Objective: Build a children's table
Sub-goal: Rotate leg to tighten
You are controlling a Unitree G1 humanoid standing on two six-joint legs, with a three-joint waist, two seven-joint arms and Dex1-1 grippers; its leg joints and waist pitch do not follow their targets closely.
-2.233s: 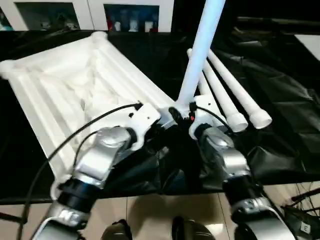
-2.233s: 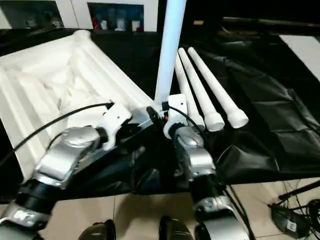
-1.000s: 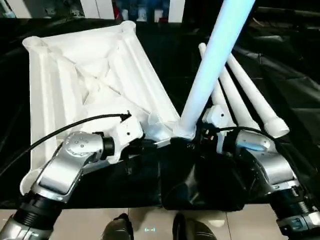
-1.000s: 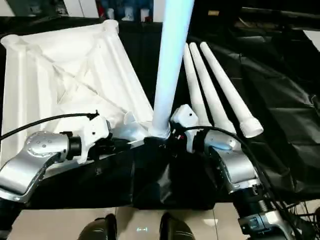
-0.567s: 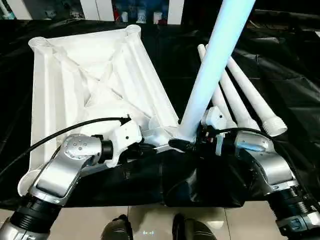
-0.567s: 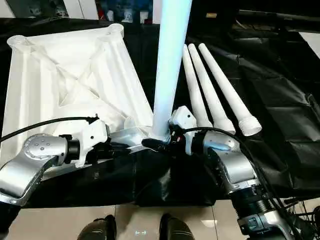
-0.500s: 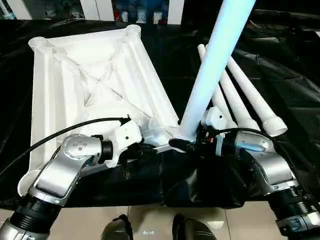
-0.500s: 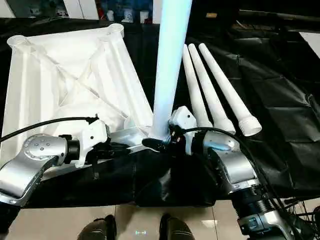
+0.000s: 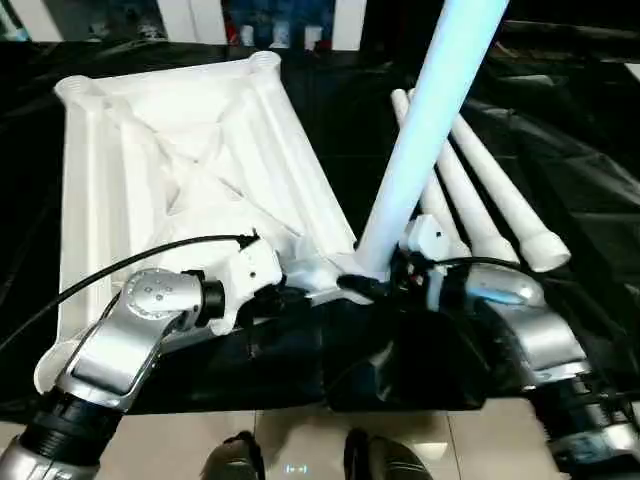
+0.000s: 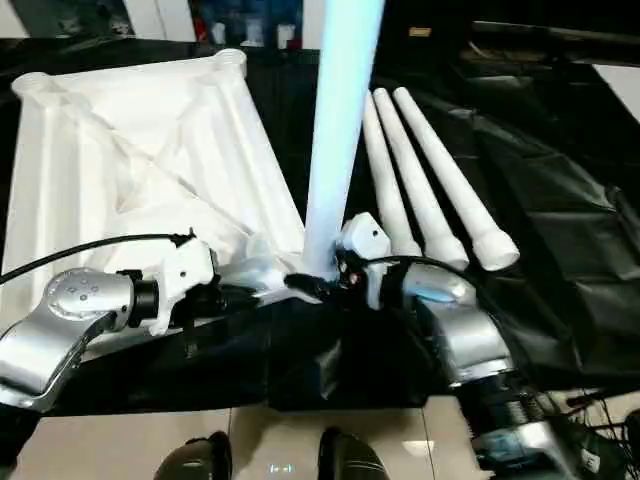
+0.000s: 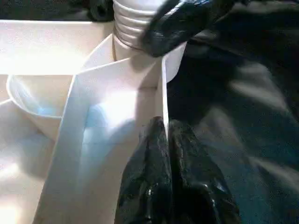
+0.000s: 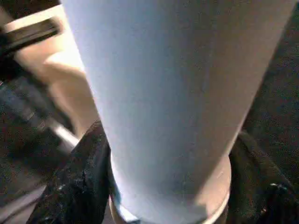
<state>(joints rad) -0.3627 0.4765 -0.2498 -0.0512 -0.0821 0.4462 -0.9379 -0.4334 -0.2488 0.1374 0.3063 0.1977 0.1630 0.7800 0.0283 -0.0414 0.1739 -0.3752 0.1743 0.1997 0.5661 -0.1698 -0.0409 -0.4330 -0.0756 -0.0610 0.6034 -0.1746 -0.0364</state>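
White plastic tabletop point(image 9: 180, 180) lies underside-up on black sheeting; my left gripper point(image 11: 163, 135) pinches a thin rib at its near corner. Right gripper point(image 12: 163, 186) clasps the upright leg point(image 9: 420, 140) low, at the socket — light, stiff, likely slippery — so I'd grip near the base.
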